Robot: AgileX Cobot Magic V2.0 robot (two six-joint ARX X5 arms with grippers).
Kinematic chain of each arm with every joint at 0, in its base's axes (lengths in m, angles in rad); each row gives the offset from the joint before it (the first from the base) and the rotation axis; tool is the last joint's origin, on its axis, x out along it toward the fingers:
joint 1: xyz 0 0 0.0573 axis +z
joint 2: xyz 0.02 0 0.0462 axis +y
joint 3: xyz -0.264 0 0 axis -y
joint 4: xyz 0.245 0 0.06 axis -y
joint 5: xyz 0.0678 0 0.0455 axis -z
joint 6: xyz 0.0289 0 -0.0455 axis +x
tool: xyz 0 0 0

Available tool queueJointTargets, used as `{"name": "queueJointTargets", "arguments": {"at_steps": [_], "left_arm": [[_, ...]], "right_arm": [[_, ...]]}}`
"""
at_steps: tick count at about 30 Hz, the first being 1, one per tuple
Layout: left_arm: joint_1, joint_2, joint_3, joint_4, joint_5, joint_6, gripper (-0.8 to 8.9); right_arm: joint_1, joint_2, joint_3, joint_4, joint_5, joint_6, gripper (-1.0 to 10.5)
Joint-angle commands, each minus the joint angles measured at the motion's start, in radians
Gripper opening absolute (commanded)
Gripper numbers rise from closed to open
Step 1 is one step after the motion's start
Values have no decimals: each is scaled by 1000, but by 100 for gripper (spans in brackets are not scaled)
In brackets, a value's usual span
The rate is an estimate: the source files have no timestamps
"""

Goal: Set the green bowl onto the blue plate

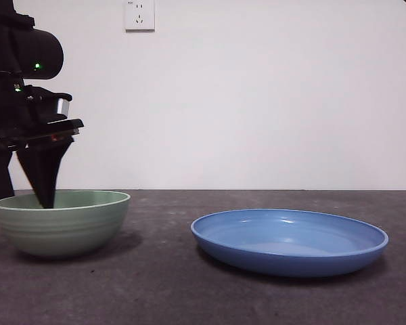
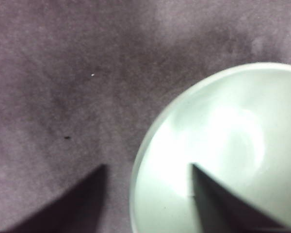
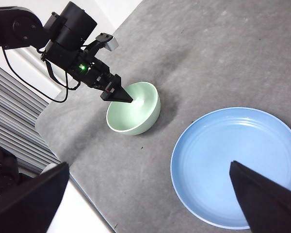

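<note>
Jaws of the left gripper (image 2: 148, 167) stand open astride the green bowl (image 1: 62, 222) rim at frame left; blue plate (image 1: 289, 241) sits apart, lower right.

Bare table (image 1: 162, 271) btwn green bowl (image 1: 61, 223) & blue plate (image 1: 289, 241)

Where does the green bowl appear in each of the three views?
Front view: green bowl at lower left, left hand over its rim.
Left wrist view: bowl fills the right side.
Right wrist view: bowl left of centre.
Shared landmark: the left hand's dark tips at the rim.
</note>
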Motion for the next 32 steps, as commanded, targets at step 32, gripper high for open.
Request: {"name": "queueJointTargets", "arguments": {"at_steps": [32], "left_arm": [[-131, 20, 273, -148, 1, -77, 15]], "right_arm": [[4, 8, 18, 6, -3, -11, 622]]}}
